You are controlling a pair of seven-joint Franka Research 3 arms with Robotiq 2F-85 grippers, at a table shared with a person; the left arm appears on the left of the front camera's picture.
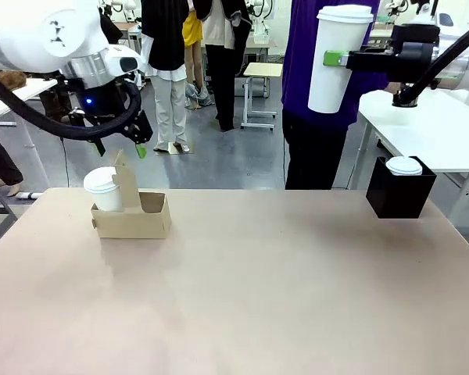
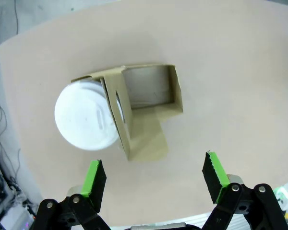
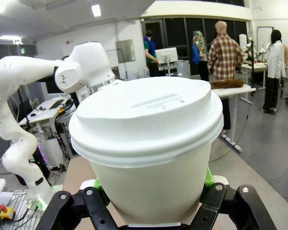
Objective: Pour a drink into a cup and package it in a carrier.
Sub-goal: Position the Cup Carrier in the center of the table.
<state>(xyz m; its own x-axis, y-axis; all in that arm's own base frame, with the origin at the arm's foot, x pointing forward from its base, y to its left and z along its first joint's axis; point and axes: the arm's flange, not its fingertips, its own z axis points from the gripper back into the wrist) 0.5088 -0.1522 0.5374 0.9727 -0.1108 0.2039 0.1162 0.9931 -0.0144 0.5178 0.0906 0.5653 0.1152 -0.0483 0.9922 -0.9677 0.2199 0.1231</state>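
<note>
1. Left gripper [image 1: 121,148]: claw spread wide, nothing between the green pads [image 2: 94,179]. It hovers above the carrier and is clear of the handle.
2. Brown kraft carrier [image 1: 133,220]: stands on the left part of the tan table [image 1: 281,297], centre handle upright. A white lidded cup [image 1: 103,189] sits in its left slot, against the handle. The right slot is bare cardboard.
3. Second white lidded cup [image 1: 332,86]: held upright, high above the table's right side, in front of a person in a purple top [image 1: 301,47].
4. Right gripper [image 1: 338,58]: claw clamped on the second cup's wall around the middle, well below the lid rim.
5. Black box [image 1: 399,195]: at the table's far right edge, with a white-lidded cup inside.
</note>
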